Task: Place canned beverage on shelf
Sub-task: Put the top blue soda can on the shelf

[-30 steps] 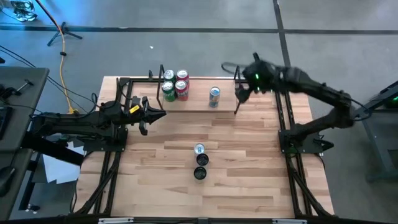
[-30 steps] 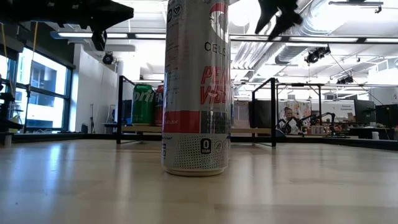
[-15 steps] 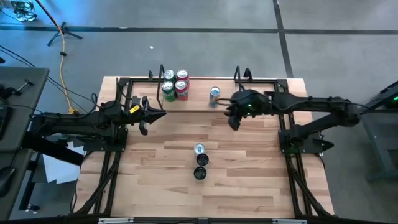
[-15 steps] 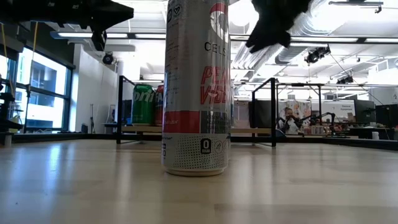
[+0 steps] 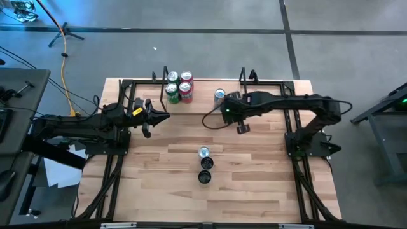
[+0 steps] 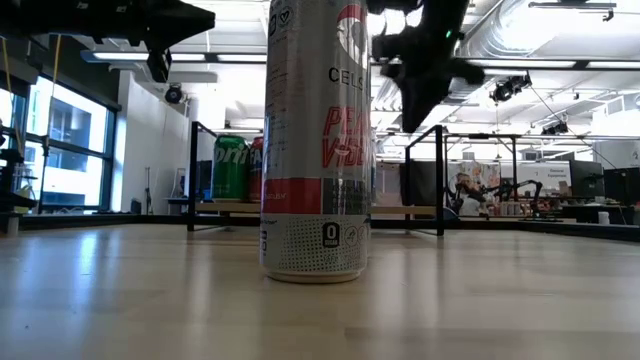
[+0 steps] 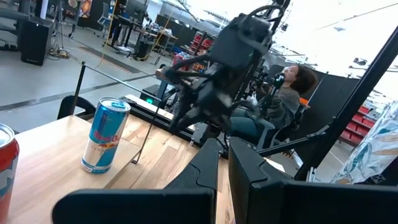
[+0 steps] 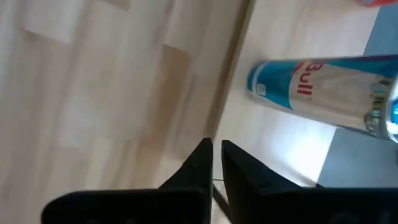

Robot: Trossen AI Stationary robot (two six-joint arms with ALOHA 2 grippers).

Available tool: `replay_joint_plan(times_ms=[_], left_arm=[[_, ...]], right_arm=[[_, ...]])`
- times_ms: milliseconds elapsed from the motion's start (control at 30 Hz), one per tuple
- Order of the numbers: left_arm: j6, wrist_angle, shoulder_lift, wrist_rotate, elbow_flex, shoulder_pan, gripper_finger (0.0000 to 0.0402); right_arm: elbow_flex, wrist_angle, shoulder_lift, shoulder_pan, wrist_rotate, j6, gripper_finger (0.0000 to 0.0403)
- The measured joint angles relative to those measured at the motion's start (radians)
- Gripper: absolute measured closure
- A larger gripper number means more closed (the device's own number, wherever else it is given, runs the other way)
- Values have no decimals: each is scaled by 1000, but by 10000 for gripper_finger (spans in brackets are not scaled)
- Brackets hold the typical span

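The shelf (image 5: 203, 107) lies along the table's far edge. On it stand several green and red cans (image 5: 179, 88) at the left and a blue-and-silver can (image 5: 219, 97) (image 8: 311, 87) near the middle, upright on its base. Three more cans stand in a row mid-table (image 5: 205, 164); the nearest (image 6: 318, 140) fills the low view. My right gripper (image 5: 242, 128) (image 8: 216, 148) hovers shut and holds nothing. It is over the shelf's near edge, right of the blue can. My left gripper (image 5: 154, 118) (image 7: 224, 163) waits shut at the left, in front of the shelf.
Black wire uprights stand at the shelf's ends (image 5: 243, 76) (image 5: 127, 86). Bare board (image 5: 261, 102) lies right of the blue can. A seated person (image 7: 283, 102) shows in the room beyond the table. Open tabletop lies on both sides of the middle row of cans.
My right gripper has come from above the shelf's right end toward the table's near and left edges, turning about as it went. Its fingers have shut on nothing. The blue can stays upright on the shelf.
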Motion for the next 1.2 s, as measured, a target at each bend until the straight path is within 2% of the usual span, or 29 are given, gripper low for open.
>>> replay_joint_plan(times_ms=[100, 300, 467, 633, 1200], left_arm=[[-8, 0, 0, 4, 0, 0, 401], [-8, -2, 0, 4, 0, 0, 401], [-7, -2, 0, 4, 0, 0, 401], [-7, -3, 0, 4, 0, 0, 401], [-6, -6, 0, 4, 0, 0, 401]], right_arm=[[-1, 36, 46, -12, 42, -35, 398], [-1, 122, 116, -33, 212, -47, 402], [-2, 160, 153, -55, 242, -36, 402], [-2, 248, 171, -65, 320, -36, 403], [-2, 463, 171, -121, 329, -47, 403]])
